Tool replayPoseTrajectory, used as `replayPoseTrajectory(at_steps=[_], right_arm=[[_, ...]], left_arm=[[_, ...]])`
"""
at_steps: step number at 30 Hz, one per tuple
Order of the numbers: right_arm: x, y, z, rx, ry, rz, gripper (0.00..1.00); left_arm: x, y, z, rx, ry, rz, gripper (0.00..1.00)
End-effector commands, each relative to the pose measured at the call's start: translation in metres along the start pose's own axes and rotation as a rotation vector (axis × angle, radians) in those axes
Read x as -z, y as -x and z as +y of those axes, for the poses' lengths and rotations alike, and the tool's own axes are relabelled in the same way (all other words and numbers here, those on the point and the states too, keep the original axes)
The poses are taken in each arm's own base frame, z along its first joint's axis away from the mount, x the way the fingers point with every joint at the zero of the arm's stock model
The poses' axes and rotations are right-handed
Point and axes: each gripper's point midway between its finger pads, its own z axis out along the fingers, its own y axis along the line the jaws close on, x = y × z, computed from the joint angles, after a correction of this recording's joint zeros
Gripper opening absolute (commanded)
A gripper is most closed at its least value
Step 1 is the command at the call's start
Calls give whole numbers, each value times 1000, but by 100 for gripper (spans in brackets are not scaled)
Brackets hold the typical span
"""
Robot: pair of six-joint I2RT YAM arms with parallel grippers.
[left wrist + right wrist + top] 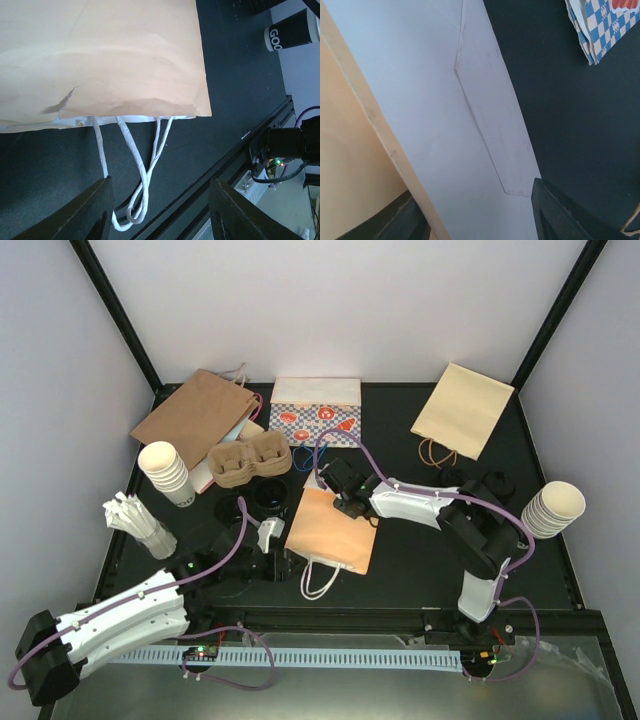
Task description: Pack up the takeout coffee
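Your left gripper (161, 184) hovers with its fingers apart over the white handles (131, 145) of the orange paper bag (335, 535) and grips nothing. That wrist view cuts the bag off at the top and left. Your right gripper (475, 195) straddles the bag's far edge, with a pale fold running between the two fingers. They sit at the very bottom of the frame, so you can't tell whether they pinch the fold or only bracket it.

A stack of black lids (270, 497) stands left of the table's (400, 570) middle, just in front of the cardboard tray (248, 462) and beside the bag's back left corner. A black cup (292, 32) shows past the bag in the left wrist view, its white lettering cut short. From above you can't pick it out among the dark shapes near the right arm.

The table is matte black with a black rail along its near edge, and plain pale walls (330, 300) rise behind it.
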Motion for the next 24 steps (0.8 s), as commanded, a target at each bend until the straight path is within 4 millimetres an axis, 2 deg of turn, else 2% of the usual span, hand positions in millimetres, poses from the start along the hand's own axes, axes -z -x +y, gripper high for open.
replayPoseTrajectory(at_steps=[1, 11, 15, 17, 19, 24], right_arm=[[-3, 14, -7, 15, -41, -30, 55], [-5, 20, -11, 27, -69, -43, 38], [4, 20, -13, 12, -58, -65, 27], [8, 19, -12, 7, -40, -75, 18], [14, 18, -12, -4, -31, -80, 4], [27, 10, -11, -35, 4, -67, 1]], left_arm=[[4, 4, -6, -4, -8, -18, 54], [4, 5, -5, -6, -1, -21, 54], [5, 6, -6, -8, 1, -22, 54], [6, 7, -7, -8, 0, -24, 54], [8, 9, -12, -12, -4, -25, 54], [26, 27, -35, -46, -6, -56, 55]])
